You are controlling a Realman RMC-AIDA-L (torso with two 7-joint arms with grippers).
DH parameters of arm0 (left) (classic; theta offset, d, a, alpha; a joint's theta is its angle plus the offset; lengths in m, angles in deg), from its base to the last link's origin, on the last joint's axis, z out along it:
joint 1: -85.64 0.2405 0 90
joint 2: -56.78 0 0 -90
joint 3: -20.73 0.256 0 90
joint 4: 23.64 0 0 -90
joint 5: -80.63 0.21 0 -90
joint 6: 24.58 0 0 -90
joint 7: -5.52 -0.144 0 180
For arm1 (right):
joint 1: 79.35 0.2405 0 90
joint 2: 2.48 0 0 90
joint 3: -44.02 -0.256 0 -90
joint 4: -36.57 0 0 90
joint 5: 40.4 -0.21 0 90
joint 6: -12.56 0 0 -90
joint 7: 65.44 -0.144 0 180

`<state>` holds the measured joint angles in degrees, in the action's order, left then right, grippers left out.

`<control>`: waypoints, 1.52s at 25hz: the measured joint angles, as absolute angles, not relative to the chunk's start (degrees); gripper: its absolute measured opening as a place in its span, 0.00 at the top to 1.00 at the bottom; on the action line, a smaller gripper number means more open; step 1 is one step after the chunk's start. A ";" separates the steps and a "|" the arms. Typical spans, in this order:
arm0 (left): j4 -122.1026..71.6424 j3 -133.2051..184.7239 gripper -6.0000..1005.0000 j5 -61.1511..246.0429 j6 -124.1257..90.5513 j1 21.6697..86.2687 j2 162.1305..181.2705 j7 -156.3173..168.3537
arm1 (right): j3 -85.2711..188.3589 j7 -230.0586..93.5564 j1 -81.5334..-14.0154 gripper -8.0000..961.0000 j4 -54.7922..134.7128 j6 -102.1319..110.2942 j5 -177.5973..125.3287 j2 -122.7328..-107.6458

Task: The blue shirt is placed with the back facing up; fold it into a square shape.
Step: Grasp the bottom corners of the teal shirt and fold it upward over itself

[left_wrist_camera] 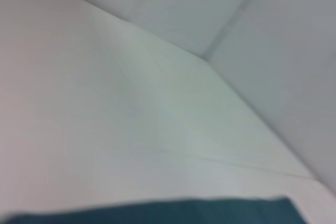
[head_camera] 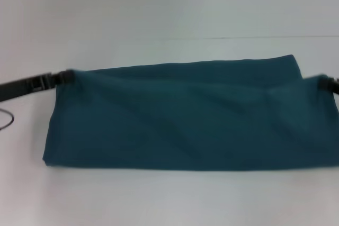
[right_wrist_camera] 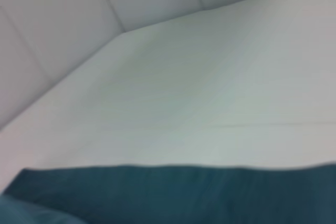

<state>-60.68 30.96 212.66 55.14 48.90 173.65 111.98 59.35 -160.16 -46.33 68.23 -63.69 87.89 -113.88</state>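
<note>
The blue shirt (head_camera: pixel 185 117) lies nearest the head camera, a long folded band of plain teal cloth across the white table (head_camera: pixel 159 199). Its near edge rests flat on the table; its far upper layer is lifted at both ends. The shirt's right end is cut off by the frame edge, and no lettering shows.

At the shirt's upper left corner, the left gripper (head_camera: pixel 68 77) reaches in from the side, its black fingers pinched on the cloth. At the shirt's upper right corner, the right gripper (head_camera: pixel 329 82) is mostly out of frame; only a dark tip touches the raised cloth, and I cannot tell how its claw stands.

Both wrist views show only a strip of shirt edge and bare table beyond it.

A thin dark cable loop (head_camera: pixel 6 120) lies left of the shirt.
</note>
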 joint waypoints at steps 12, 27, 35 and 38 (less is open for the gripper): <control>-55.78 34.84 1.00 212.12 31.91 45.01 175.31 110.77 | 63.54 -159.20 -36.25 0.95 61.89 -38.50 87.65 -116.17; -54.94 36.02 1.00 209.64 22.91 43.44 176.44 107.71 | 65.11 -154.84 -32.69 0.95 60.43 -30.53 84.06 -117.16; -54.47 36.71 1.00 209.16 21.82 43.52 176.43 107.21 | 65.78 -154.73 -32.36 0.95 60.12 -30.02 83.59 -116.85; -54.20 37.04 1.00 209.16 21.30 43.47 176.42 107.21 | 66.71 -154.66 -32.26 0.95 59.94 -29.21 83.39 -116.92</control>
